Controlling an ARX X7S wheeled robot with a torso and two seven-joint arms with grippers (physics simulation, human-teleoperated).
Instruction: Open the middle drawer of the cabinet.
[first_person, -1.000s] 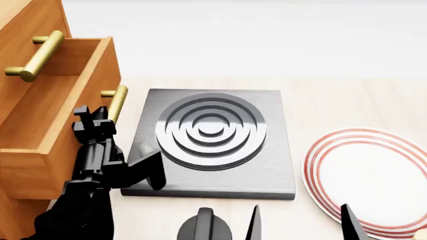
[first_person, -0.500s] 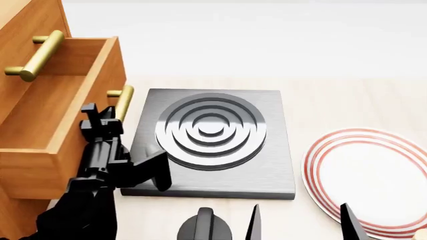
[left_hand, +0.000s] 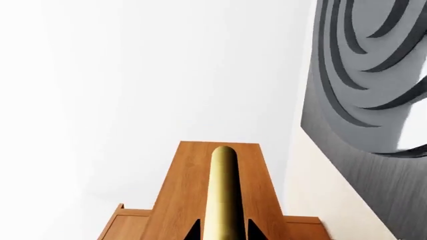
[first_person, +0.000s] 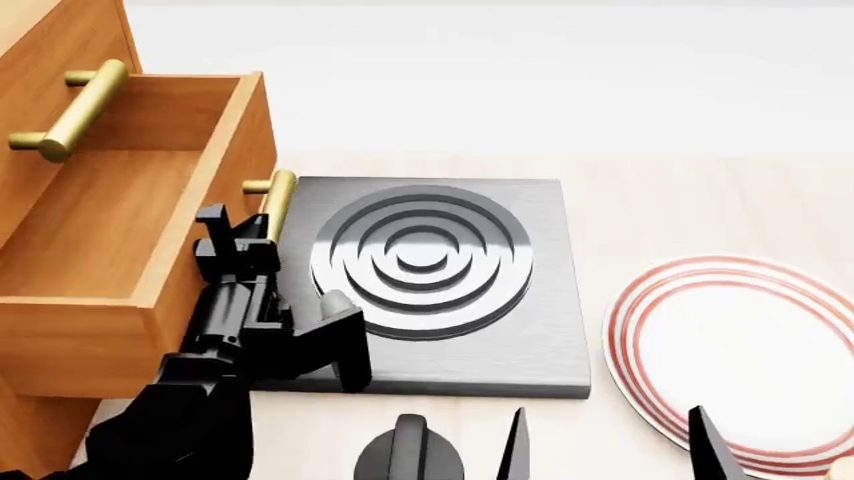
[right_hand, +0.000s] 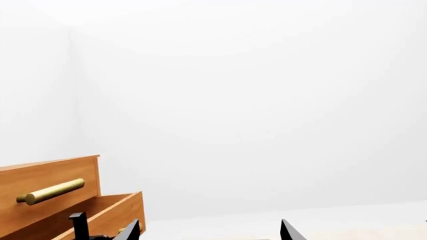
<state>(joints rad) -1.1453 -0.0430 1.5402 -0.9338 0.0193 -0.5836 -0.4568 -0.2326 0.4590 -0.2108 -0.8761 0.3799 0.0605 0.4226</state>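
Note:
The orange-brown cabinet (first_person: 54, 50) stands at the left of the head view. Its middle drawer (first_person: 120, 230) is pulled out, and its bare wooden inside shows. My left gripper (first_person: 254, 228) is shut on that drawer's brass bar handle (first_person: 278, 195). In the left wrist view the handle (left_hand: 223, 190) runs between the two black fingertips (left_hand: 194, 231) against the drawer front (left_hand: 177, 200). The top drawer's handle (first_person: 70, 110) sits above, on a closed front. My right gripper (first_person: 607, 445) hangs open and empty at the bottom edge. In its own view it (right_hand: 208, 232) faces the blank white wall, with the cabinet (right_hand: 47, 175) only at the left edge.
A grey square burner plate (first_person: 547, 340) with raised concentric rings lies right beside the open drawer. A white plate (first_person: 734, 350) with red rings sits at the right. A dark round part (first_person: 407, 455) shows at the bottom middle. The pale tabletop (first_person: 694, 200) runs behind.
The middle drawer has slid further out, toward the right of the head view. My left gripper moved with it, still shut on the handle. The right gripper has barely moved.

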